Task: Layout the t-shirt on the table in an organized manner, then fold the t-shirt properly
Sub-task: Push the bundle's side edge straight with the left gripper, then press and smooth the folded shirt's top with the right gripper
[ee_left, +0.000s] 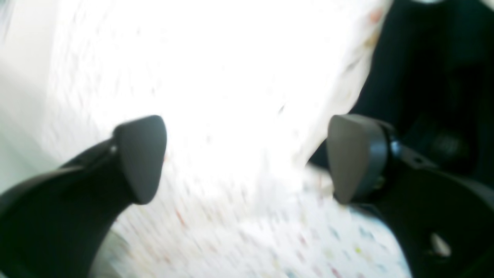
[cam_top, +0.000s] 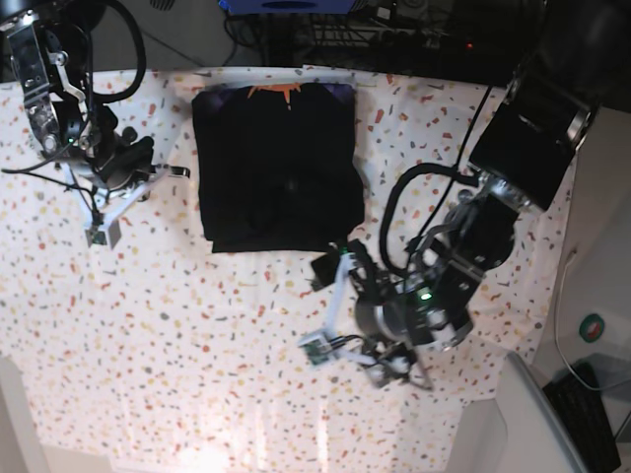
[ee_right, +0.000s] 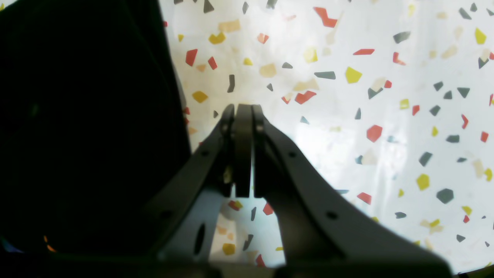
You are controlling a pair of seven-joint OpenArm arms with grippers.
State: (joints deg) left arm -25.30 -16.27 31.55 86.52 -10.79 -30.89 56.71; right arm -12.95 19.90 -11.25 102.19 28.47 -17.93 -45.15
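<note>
Speckled surface (cam_top: 197, 345) spreads wide under me; the black t-shirt (cam_top: 276, 168) lies on it as a folded rectangle toward twelve o'clock in the base view, a strip of orange and purple print showing at its far edge. My left pincer (ee_left: 247, 158) hangs over bare surface near the shirt's five o'clock corner, jaws spread wide with nothing between them, dark cloth off at its two o'clock. My right pincer (ee_right: 244, 112), at the shirt's nine o'clock, is pressed shut and empty.
</note>
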